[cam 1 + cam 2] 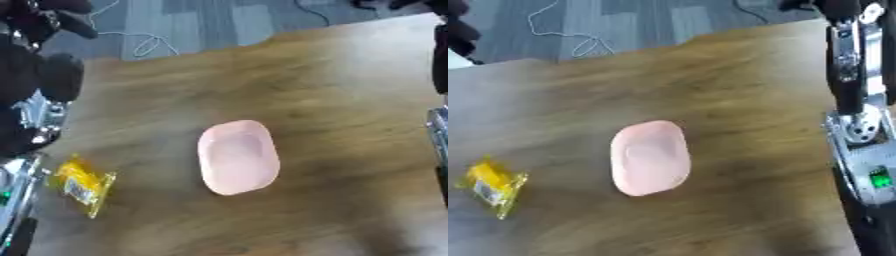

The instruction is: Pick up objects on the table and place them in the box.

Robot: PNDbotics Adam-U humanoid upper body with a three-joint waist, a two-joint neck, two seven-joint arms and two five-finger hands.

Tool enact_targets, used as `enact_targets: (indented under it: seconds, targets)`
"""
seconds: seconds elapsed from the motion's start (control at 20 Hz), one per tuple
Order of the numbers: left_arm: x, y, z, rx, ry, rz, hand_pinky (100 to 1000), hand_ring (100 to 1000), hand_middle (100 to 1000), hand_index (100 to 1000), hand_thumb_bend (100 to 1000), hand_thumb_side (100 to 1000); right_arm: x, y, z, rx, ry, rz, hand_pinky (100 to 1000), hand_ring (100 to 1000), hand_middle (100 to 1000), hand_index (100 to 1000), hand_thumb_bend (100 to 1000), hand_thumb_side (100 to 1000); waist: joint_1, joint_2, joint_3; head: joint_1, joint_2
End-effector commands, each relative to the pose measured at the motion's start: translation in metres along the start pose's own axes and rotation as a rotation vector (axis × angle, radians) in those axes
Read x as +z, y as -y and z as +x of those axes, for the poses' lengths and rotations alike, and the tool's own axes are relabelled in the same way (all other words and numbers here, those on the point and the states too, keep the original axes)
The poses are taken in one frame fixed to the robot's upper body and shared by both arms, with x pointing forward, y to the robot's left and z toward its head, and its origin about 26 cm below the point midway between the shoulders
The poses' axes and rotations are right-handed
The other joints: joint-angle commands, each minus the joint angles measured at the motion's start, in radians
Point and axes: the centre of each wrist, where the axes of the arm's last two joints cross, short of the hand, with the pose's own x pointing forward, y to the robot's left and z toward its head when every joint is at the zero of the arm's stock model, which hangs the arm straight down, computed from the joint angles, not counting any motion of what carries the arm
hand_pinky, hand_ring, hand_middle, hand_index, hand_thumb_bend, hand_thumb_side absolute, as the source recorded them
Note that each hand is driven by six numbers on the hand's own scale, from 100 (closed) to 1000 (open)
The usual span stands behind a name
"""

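A pale pink rounded square box (238, 156), shallow and open at the top, lies in the middle of the wooden table (350, 90); nothing is inside it. A small yellow packet (82, 184) with a printed label lies flat near the table's left edge, well left of the box. My left arm runs up the left border, black with silver joints, and its dark hand (48, 20) shows blurred in the upper left corner, far from both objects. My right arm (855, 125) stands along the right border; its hand (839, 7) is only a dark shape at the top edge.
Grey carpet (649, 25) with a thin white cable (149, 45) lies beyond the table's far edge. Bare wood surrounds the box on every side. The right arm's silver joint with a green light (878, 177) hangs over the table's right edge.
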Motion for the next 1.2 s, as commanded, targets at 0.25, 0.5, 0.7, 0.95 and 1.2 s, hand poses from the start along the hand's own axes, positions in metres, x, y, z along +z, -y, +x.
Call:
enact_targets:
  seconds: [0.25,0.5,0.7,0.95,1.2]
  targets:
    - [-0.005,-0.026,0.007,-0.305,-0.043,-0.443,559,708,763,833,742,409,-0.001,0.004,0.002,0.014,-0.005,0.012,553,686,753,836,100,926,0.007,-0.022,0.004,-0.017,-0.016]
    - [-0.006,-0.036,0.009,-0.464,-0.061,-0.733,726,797,821,886,938,186,-0.001,0.004,0.002,0.015,-0.005,0.018,553,686,753,836,100,926,0.011,-0.023,0.001,-0.018,-0.014]
    - [-0.006,-0.045,0.01,-0.554,-0.086,-0.958,779,831,849,906,972,239,-0.001,0.004,0.002,0.016,-0.005,0.024,553,686,753,836,100,925,0.016,-0.024,0.0,-0.019,-0.012]
    - [-0.01,-0.059,0.014,-0.689,-0.138,-1.132,825,860,880,929,983,263,-0.001,0.004,0.002,0.015,-0.006,0.033,554,686,753,836,100,925,0.024,-0.026,0.003,-0.022,-0.01]
    - [-0.01,-0.067,0.017,-0.792,-0.163,-1.297,858,881,897,940,988,247,-0.001,0.004,0.002,0.017,-0.007,0.044,554,687,753,837,100,925,0.032,-0.027,-0.001,-0.022,-0.006]
